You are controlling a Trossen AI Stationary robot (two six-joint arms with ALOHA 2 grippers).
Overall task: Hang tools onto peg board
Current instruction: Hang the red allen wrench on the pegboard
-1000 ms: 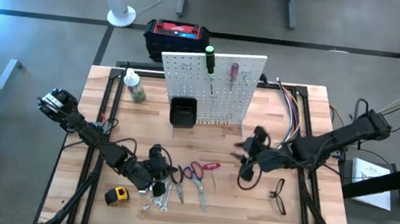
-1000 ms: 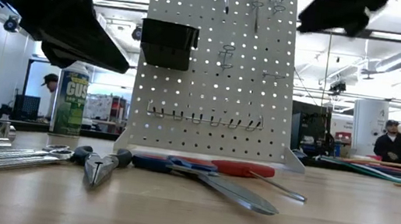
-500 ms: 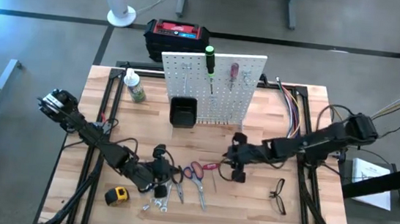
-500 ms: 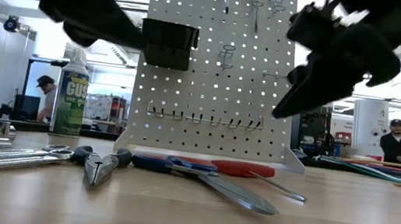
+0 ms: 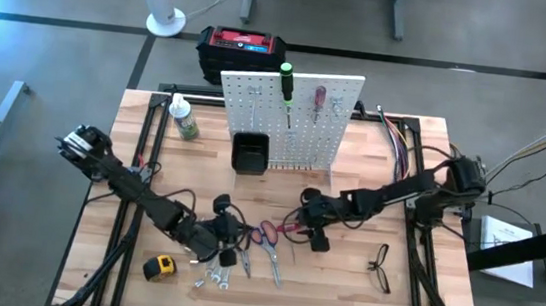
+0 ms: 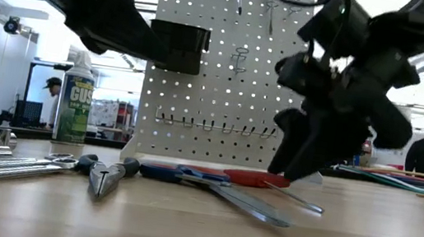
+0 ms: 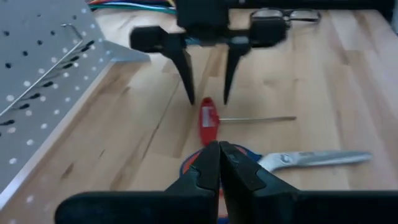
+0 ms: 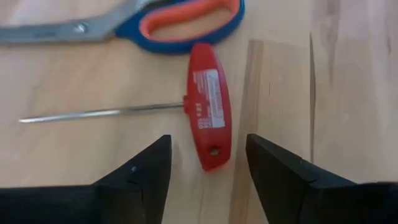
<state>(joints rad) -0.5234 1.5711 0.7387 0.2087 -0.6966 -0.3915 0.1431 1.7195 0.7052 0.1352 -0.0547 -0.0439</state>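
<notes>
Right hand [image 8: 208, 171], fingers spread, straddles the red T-handled driver [image 8: 209, 104] lying flat on the wooden worktop [image 5: 361, 282] near the white perforated peg board [image 5: 301, 126]. Risk: fingertips scrape wood, handle skids toward blue-orange scissors [image 8: 155, 18]. Left hand [image 7: 219, 174] pressed together, hovering nearby.

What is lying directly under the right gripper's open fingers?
The red T-handled tool lies flat on the table below the open right gripper, one finger to each side of its handle, not touching. Beyond it lie the scissors. Nothing covers the tool.
</notes>
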